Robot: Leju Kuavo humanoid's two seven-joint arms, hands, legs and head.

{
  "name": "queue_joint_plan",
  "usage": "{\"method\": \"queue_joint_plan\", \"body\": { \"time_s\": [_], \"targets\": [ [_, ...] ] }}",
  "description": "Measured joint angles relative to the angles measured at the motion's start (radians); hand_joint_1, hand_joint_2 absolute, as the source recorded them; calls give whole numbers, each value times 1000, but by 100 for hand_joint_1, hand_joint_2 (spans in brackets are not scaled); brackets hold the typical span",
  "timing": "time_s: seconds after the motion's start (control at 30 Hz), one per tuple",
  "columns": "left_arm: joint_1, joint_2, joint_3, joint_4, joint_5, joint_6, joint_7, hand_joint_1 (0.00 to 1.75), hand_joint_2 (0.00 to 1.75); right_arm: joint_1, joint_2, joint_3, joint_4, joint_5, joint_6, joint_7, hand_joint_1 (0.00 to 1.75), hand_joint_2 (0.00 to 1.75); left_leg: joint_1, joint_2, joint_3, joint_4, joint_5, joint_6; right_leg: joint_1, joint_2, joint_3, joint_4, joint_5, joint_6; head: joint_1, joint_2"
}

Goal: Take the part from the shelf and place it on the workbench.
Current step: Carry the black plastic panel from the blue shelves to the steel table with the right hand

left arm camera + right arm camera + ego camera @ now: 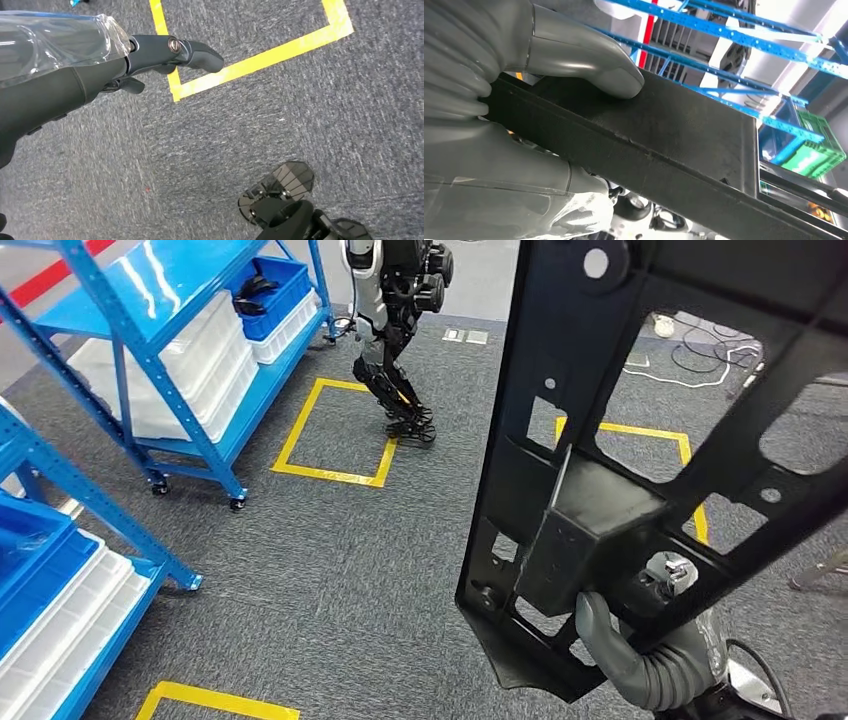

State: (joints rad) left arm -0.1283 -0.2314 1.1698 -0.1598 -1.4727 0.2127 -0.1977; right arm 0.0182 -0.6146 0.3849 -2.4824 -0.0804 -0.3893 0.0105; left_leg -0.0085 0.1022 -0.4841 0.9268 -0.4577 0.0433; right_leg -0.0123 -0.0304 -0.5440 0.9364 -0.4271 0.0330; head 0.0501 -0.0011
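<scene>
My right hand [640, 655] grips the large black plastic frame part with cut-out openings [640, 440] at its lower edge (thumb pressed on its flat face), holding it upright above grey carpet [350, 560]. My left hand [150, 60] hangs empty, fingers apart.

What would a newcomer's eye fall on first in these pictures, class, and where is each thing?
First, the big black part, held upright close to the camera on the right by the right robot hand gripping its lower end. Next, the blue shelves with white bins on the left, and another robot standing beside a yellow floor square further back.
</scene>
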Motion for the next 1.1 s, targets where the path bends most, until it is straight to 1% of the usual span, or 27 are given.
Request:
{"method": "queue_joint_plan", "body": {
  "time_s": [0.07, 0.1, 0.13, 0.17, 0.2, 0.23, 0.27, 0.33, 0.37, 0.4, 0.43, 0.47, 0.5, 0.57, 0.6, 0.63, 0.67, 0.7, 0.73, 0.77, 0.8, 0.87, 0.9, 0.97, 1.0, 1.03, 1.1],
  "targets": [
    [-2, 5, 3, 0, -3, 4, -1, 0, 175, 8, 2, 0, 2, 4, -5, -24, 175, 175, 6, -44, -31, 75, -51, -11, -4, 18, -5, -2, 6, -11, 0, 0],
    [-2, 7, 4, 0, -4, 6, -1, 0, 175, 12, 4, 0, 3, 5, -8, -36, 175, 175, 8, -70, -62, 146, -90, -15, -5, 28, -8, -2, 8, -15, -1, 0],
    [0, 10, 6, 0, -6, 7, -1, 0, 175, 18, 6, 0, 6, 4, -11, -49, 175, 175, 9, -84, -98, 227, -127, -17, -5, 40, -10, -1, 10, -17, -1, 0],
    [1, 13, 7, 0, -8, 8, -1, 0, 175, 24, 9, 0, 9, 3, -14, -61, 175, 175, 9, -89, -128, 291, -150, -19, -5, 53, -12, -1, 10, -18, -1, 0],
    [3, 17, 8, 0, -9, 8, -1, 0, 175, 32, 13, 0, 12, 1, -17, -75, 175, 175, 9, -92, -143, 322, -153, -19, -4, 66, -13, -1, 11, -19, 0, 0],
    [3, 21, 8, 0, -10, 8, -1, 0, 175, 41, 16, 0, 17, -2, -22, -89, 175, 175, 9, -94, -136, 307, -134, -17, -4, 81, -13, -1, 12, -19, 0, 0],
    [3, 24, 9, 0, -11, 9, 0, 0, 175, 49, 20, 0, 21, -4, -27, -103, 175, 175, 9, -100, -110, 250, -99, -15, -4, 95, -12, -1, 12, -19, 0, 0],
    [1, 34, 9, 0, -12, 11, 4, 0, 175, 65, 28, -1, 29, -15, -39, -139, 175, 175, 11, -151, -37, 90, -23, -5, -2, 122, -11, 0, 14, -15, 0, 0],
    [-1, 38, 9, 0, -13, 12, 8, 0, 175, 73, 31, -2, 32, -22, -43, -156, 175, 175, 12, -175, -14, 35, -2, -1, -2, 134, -13, 1, 16, -12, 0, 0],
    [-1, 43, 9, 0, -13, 14, 12, 0, 175, 83, 33, -3, 36, -31, -46, -173, 175, 175, 12, -193, -2, 7, 6, 1, -3, 145, -17, 2, 18, -7, 0, 0],
    [-2, 46, 9, 0, -13, 15, 15, 0, 175, 94, 35, -6, 39, -39, -49, -187, 175, 175, 12, -194, -1, 0, 5, 3, -4, 157, -21, 2, 21, -1, 0, 0],
    [-2, 49, 9, 0, -13, 16, 17, 0, 175, 106, 37, -9, 42, -45, -51, -197, 175, 175, 12, -181, -2, -1, 7, 5, -6, 168, -26, 1, 24, 5, 0, 0],
    [-3, 52, 9, 0, -14, 17, 18, 0, 175, 117, 38, -13, 44, -49, -53, -206, 175, 175, 12, -169, -2, -4, 10, 9, -6, 160, -31, 6, 22, 10, 1, 0],
    [-5, 58, 9, 0, -14, 20, 20, 0, 175, 129, 40, -19, 48, -53, -56, -212, 175, 175, 15, -141, 0, -10, 16, 18, -3, 105, -59, 62, -14, 18, 3, 0],
    [-6, 61, 9, 0, -14, 22, 20, 0, 175, 132, 42, -21, 51, -54, -57, -213, 175, 175, 14, -126, 1, -10, 16, 21, -2, 69, -87, 125, -48, 20, 5, 0],
    [-5, 64, 9, 0, -15, 25, 21, 0, 175, 133, 44, -21, 54, -55, -59, -212, 175, 175, 12, -110, 0, -10, 16, 23, -3, 50, -122, 200, -84, 23, 6, 0],
    [-4, 68, 9, 0, -15, 27, 22, 0, 175, 135, 46, -21, 56, -55, -60, -211, 175, 175, 10, -93, 0, -10, 15, 24, -5, 42, -153, 268, -110, 26, 6, 0],
    [-4, 70, 9, 0, -16, 28, 22, 0, 175, 138, 48, -21, 59, -55, -61, -210, 175, 175, 9, -77, 0, -9, 15, 23, -7, 40, -170, 306, -120, 28, 6, 0],
    [-5, 73, 9, 0, -17, 29, 22, 0, 175, 141, 50, -21, 62, -55, -62, -210, 175, 175, 9, -62, 0, -9, 14, 22, -8, 38, -165, 303, -110, 29, 6, 0],
    [-6, 74, 9, 0, -17, 29, 22, 0, 175, 143, 52, -21, 64, -55, -62, -210, 175, 175, 9, -49, 1, -9, 12, 21, -10, 32, -136, 255, -83, 30, 6, 0],
    [-7, 75, 9, 0, -18, 29, 22, 0, 175, 144, 54, -21, 66, -56, -63, -211, 175, 175, 9, -38, 4, -9, 10, 17, -11, 15, -90, 175, -50, 31, 6, 0],
    [-10, 80, 9, 0, -19, 29, 22, 0, 175, 145, 57, -21, 69, -58, -63, -216, 175, 175, 4, -19, 9, -7, 4, 7, -7, -19, -17, 46, -12, 25, 5, 0],
    [-12, 82, 9, 0, -20, 29, 22, 0, 175, 147, 59, -22, 71, -60, -64, -220, 175, 175, 1, -12, 11, -6, 1, 2, -4, -28, -3, 18, -8, 20, 4, 0],
    [-13, 84, 9, 0, -21, 29, 25, 0, 175, 152, 62, -22, 74, -65, -65, -226, 175, 175, 0, 4, 13, -5, -2, -6, 0, -12, -7, 15, -8, 6, 3, 0],
    [-14, 84, 9, 0, -21, 29, 28, 0, 175, 154, 63, -22, 75, -66, -66, -227, 175, 175, 3, 1, 13, -1, -6, -12, 0, -2, -9, 16, -6, 0, 3, 0],
    [-14, 85, 8, 0, -21, 29, 31, 0, 175, 155, 64, -22, 76, -67, -66, -229, 175, 175, 6, -14, 8, 14, -19, -17, 0, 7, -11, 15, -4, -7, 3, 0],
    [-14, 85, 8, 0, -21, 28, 38, 0, 175, 156, 66, -22, 76, -67, -66, -230, 175, 175, 11, -62, -33, 110, -79, -25, -1, 26, -14, 14, 0, -17, 3, 0]
  ]
}}
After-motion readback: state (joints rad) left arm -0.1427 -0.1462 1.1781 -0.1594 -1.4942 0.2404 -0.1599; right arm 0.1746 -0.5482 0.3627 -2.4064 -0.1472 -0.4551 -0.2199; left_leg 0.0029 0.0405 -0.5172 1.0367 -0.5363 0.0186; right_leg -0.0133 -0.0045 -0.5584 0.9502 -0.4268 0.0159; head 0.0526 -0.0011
